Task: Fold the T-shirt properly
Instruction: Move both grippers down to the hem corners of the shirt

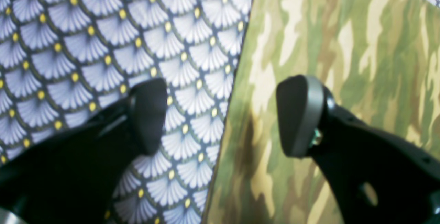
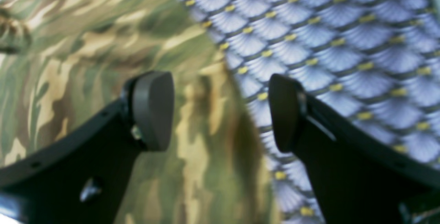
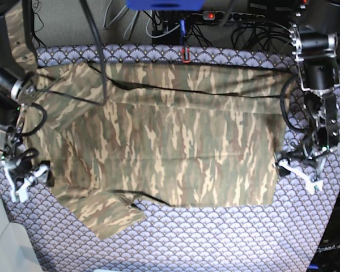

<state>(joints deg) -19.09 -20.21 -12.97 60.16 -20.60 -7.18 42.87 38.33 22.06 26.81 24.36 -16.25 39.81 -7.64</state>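
The camouflage T-shirt [image 3: 170, 136] lies spread sideways on the purple scallop tablecloth [image 3: 215, 238], hem to the right and sleeves at upper left and lower left. My left gripper [image 3: 297, 175] hovers open at the shirt's lower right hem corner. In the left wrist view the left gripper [image 1: 223, 115] straddles the edge of the T-shirt [image 1: 326, 62], one finger over cloth, one over the tablecloth [image 1: 86, 45]. My right gripper [image 3: 27, 180] stands open at the shirt's left edge. The right wrist view shows that gripper [image 2: 220, 112] straddling the T-shirt's [image 2: 86, 45] edge.
Black cables [image 3: 187, 88] trail across the upper part of the shirt, and more cables and a power strip [image 3: 238, 17] sit behind the table. A pale grey surface [image 3: 5, 243] borders the table at the lower left. The tablecloth runs on below the lower sleeve [image 3: 105, 212].
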